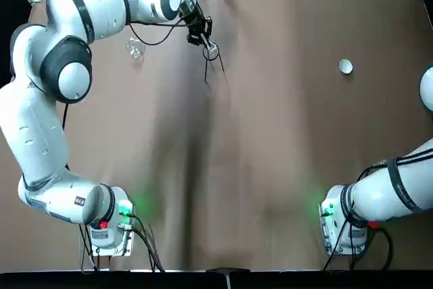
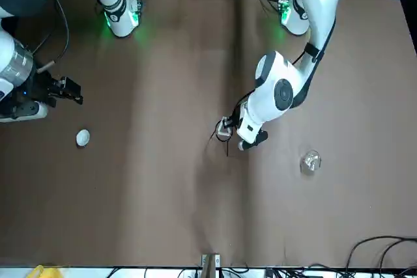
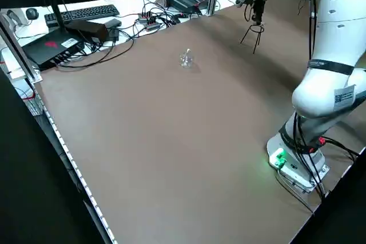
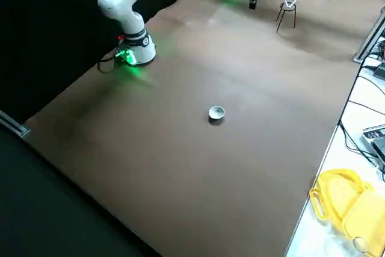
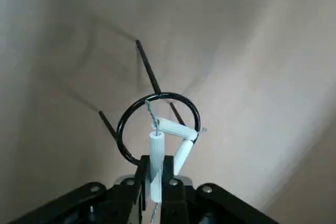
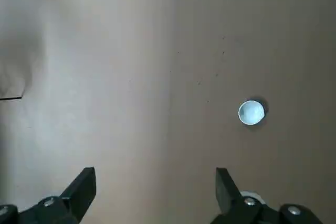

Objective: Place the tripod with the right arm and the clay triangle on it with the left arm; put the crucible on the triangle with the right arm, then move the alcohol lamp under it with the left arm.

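Surface: one brown table (image 1: 284,167), robot bases along its near edge.

Item, tripod (image 5: 148,69): black wire, ring uppermost, standing on its legs toward the far edge, left of that edge's middle.

Item, clay triangle (image 5: 176,128): white tubes with twisted wire ends, gripped by one tube and lying partly across the ring as seen from the wrist; whether it bore on the wire could not be told.

Item, left gripper (image 5: 156,166): over the tripod, jaws closed upon the triangle. Arm extended from its base along the left edge, bent at the elbow, wrist directed down at the ring.

Item, right gripper (image 6: 156,182): raised over the right part of the table, near the crucible but on the base side of it, jaws parted with nothing between them.

Item, crucible (image 4: 216,112): white, upright, mouth up, toward the right edge in the far half.

Item, alcohol lamp (image 3: 186,59): clear glass, toward the far left corner, apart from the tripod.

Handling note: the step in hand appeared to be seating the triangle. It called for levelling the frame, centring it, lowering gently until the wire ends bridged the ring, then a straight, slow release. A sideways tug might have tipped the light stand or let a corner drop through.
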